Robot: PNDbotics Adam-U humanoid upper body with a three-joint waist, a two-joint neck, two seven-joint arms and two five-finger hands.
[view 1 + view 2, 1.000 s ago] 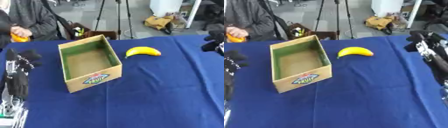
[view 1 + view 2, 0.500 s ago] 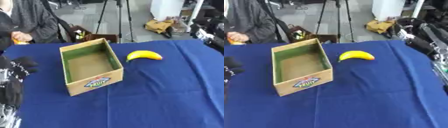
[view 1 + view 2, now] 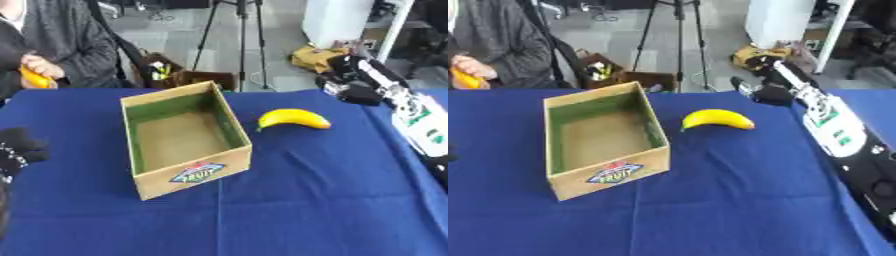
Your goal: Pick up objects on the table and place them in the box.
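A single banana [image 3: 294, 119] lies on the blue-covered surface [image 3: 332, 200], just to the right of an open cardboard box [image 3: 182, 142] with a green-lined inside and a fruit label on its near face. The banana is close to the box's right wall but apart from it, with its curve arching toward the far side. The inside of the box looks bare, so by the look of things nothing has gone in yet and the task is at its start: the banana is the only loose object visible on the cloth, and it has yet to be grasped, lifted over the right wall and set down inside. The right hand [image 3: 765, 92] is out over the far right part of the surface, beyond and to the right of the banana and not touching it; it is dark and blurred, so whether its fingers are straight or curled cannot be told. Its arm, with white panels, runs back toward the near right edge. The left hand [image 3: 17, 150] shows at the left edge, near the box's left side but well apart from the banana; its fingers are open and it holds nothing. The likely next step is for the right hand to come down onto the banana.
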